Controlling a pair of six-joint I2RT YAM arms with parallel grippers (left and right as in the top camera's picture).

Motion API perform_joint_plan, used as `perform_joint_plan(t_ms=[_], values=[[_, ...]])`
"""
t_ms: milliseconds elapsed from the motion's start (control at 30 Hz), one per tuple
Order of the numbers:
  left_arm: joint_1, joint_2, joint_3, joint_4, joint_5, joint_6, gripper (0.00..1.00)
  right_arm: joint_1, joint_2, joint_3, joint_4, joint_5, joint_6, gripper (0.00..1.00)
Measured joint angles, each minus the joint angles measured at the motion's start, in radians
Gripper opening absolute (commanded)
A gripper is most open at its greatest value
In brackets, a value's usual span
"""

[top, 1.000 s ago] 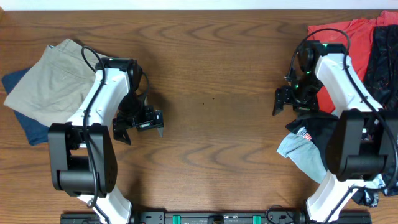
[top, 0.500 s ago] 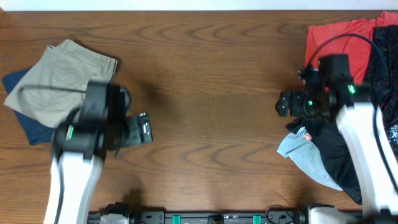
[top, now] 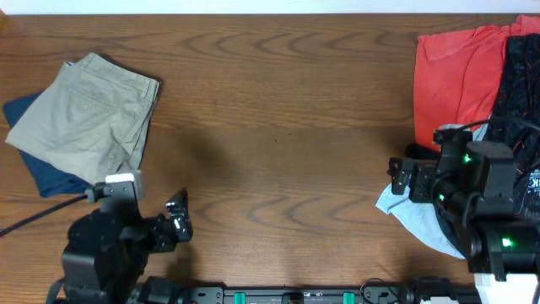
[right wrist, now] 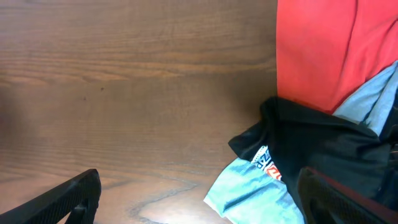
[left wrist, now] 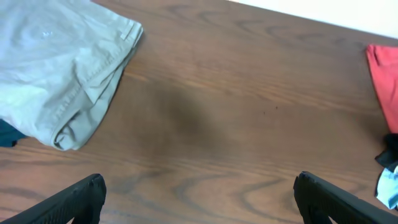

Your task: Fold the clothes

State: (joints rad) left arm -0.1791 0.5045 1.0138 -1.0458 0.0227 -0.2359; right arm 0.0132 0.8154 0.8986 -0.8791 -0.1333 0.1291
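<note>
The khaki-grey shorts (top: 84, 114) lie folded at the far left on top of the navy shorts (top: 38, 173). They also show in the left wrist view (left wrist: 56, 68). The red tee (top: 456, 72) lies at the far right, with a black printed piece (top: 523, 76) beside it and a light-blue piece (top: 413, 215) below. My left gripper (top: 179, 218) is open and empty near the front left, above bare wood (left wrist: 199, 205). My right gripper (top: 403, 179) is open and empty, by the edge of the black (right wrist: 323, 140) and light-blue (right wrist: 249, 193) pieces.
The wooden table (top: 278, 127) spans the view between the two heaps. The red tee's edge (left wrist: 382, 81) shows at the right of the left wrist view. A white wall strip runs along the table's far edge.
Both arms have drawn back toward the table's front edge. The left gripper moved away from the khaki shorts, the right one away from the red tee. The clothes have not moved.
</note>
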Motion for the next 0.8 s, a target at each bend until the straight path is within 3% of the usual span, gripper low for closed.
perform_joint_plan(t_ms=[800], values=[[0.000,-0.003,-0.006,0.000,-0.001,0.000,0.98,0.000,-0.006,-0.002,-0.001,0.003,0.000,0.99]])
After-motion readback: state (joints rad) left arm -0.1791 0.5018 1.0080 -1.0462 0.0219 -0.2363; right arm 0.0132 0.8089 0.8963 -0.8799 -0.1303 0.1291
